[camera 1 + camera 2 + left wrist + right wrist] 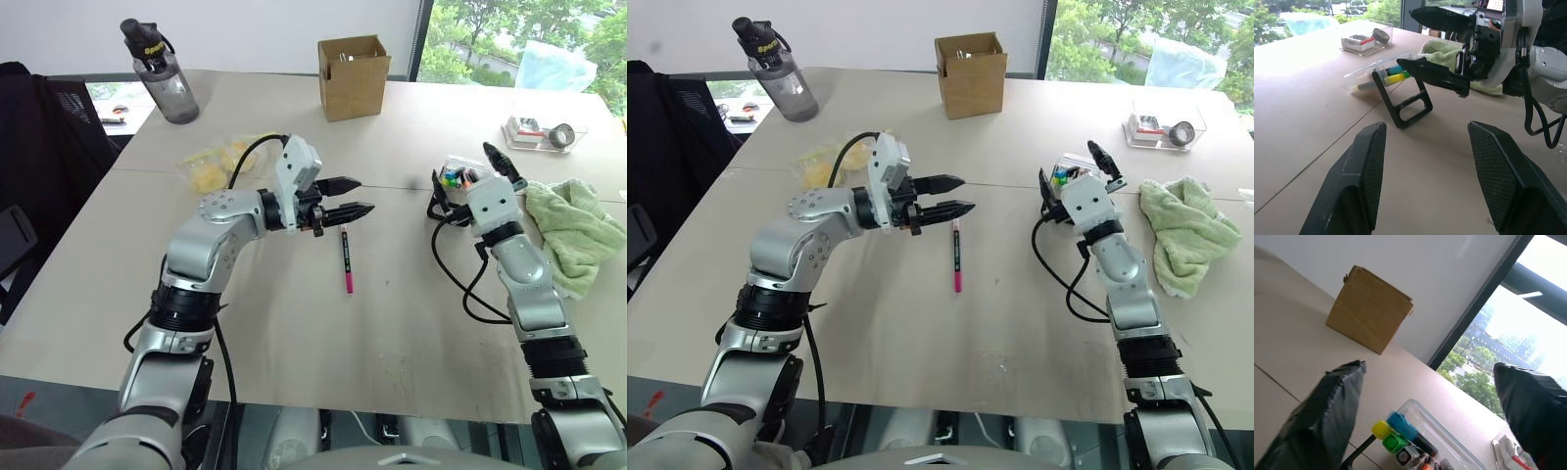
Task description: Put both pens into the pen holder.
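Observation:
A black pen (346,259) with magenta ends lies flat on the table, mid-scene. My left gripper (355,196) hovers just above and beyond its far end, pointing right, open and empty; the left wrist view shows its fingers (1359,181) spread over bare table. The pen holder (454,178), a slanted black frame with a clear top, stands to the right. My right gripper (468,176) is open just above it. In the right wrist view a blue-ended pen (1403,425) with a black barrel lies in the holder (1447,433) beside yellow and green caps.
A brown cardboard box (353,76) and a grey water bottle (162,73) stand at the far side. A green towel (573,230) lies right of the holder, with a clear tray holding a tape roll (544,132) behind it. A yellow bag (220,162) lies behind my left arm.

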You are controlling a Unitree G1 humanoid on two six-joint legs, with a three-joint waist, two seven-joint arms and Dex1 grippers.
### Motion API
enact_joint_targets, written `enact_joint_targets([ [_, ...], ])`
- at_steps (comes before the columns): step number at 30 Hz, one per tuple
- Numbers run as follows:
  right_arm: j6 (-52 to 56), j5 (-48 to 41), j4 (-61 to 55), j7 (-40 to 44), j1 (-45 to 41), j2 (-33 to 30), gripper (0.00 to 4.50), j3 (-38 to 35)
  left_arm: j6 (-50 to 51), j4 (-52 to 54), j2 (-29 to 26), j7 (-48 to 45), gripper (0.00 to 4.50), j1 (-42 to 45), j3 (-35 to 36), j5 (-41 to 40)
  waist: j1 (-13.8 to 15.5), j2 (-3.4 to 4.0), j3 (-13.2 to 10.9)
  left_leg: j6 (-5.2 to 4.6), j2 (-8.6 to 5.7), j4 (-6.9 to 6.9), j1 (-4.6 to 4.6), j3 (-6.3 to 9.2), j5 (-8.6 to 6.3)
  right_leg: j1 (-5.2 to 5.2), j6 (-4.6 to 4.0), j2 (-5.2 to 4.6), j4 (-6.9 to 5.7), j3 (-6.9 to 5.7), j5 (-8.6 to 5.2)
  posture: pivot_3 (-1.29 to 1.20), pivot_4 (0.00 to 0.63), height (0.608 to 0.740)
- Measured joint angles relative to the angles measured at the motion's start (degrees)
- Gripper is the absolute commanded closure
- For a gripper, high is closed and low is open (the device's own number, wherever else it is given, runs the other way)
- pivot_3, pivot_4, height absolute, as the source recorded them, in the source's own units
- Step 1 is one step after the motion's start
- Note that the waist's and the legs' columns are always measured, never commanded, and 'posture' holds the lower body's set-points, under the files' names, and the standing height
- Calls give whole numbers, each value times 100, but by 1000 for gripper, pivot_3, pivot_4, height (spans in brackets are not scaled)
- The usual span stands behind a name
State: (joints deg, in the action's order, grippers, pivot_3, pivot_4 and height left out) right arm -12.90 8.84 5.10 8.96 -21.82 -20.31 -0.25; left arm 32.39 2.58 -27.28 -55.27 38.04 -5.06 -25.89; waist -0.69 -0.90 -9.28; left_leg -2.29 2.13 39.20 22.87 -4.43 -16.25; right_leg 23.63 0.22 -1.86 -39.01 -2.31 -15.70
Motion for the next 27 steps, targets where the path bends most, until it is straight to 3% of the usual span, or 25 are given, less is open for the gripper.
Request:
enact_joint_targets([
  [8, 105, -309, -584, 245, 0, 3, 13, -52, -172, -189, -160, -131, 1775, -75, 0, 128, -17, 2, -1, 0, 1, 0, -3, -1, 0, 1, 0, 1, -3, 2, 0, 0, 150, 739],
  [16, 2276, -1985, -2577, 1501, 716, -69, 13, 245, -110, -326, -498, -275, 1775, -789, 18, 190, 68, 3, 0, -3, 2, 0, 4, 3, -2, -1, 0, -6, 4, -7, 0, 0, 150, 739],
  [22, 3030, -3125, -3580, 2667, 2154, -888, 13, 202, 770, 372, 352, 1107, 1775, -1125, 214, 48, 157, -2, 2, -20, -4, 10, 5, 8, -12, -11, 1, -13, 3, -11, 1, 0, 150, 739],
  [25, 3014, -3458, -3714, 3045, 2885, -1179, 13, -223, 1442, 1037, 701, 1736, 1775, -1326, 295, -244, 132, -2, 3, -20, -2, 9, -2, 10, -12, -12, 2, -9, -1, -8, 1, 0, 150, 739],
  [26, 3011, -3514, -3745, 3108, 3028, -1255, 0, -345, 1632, 1170, 787, 1914, 1275, -1350, 291, -291, 124, -2, 3, -19, -2, 8, -6, 10, -12, -12, 2, -7, -5, -6, 1, 0, 150, 739],
  [27, 3002, -3546, -3771, 3152, 3138, -1306, 0, -456, 1790, 1272, 843, 2064, 1106, -1353, 280, -310, 126, -2, 3, -19, -2, 8, -10, 11, -11, -12, 1, -7, -10, -6, 1, 0, 150, 739],
])
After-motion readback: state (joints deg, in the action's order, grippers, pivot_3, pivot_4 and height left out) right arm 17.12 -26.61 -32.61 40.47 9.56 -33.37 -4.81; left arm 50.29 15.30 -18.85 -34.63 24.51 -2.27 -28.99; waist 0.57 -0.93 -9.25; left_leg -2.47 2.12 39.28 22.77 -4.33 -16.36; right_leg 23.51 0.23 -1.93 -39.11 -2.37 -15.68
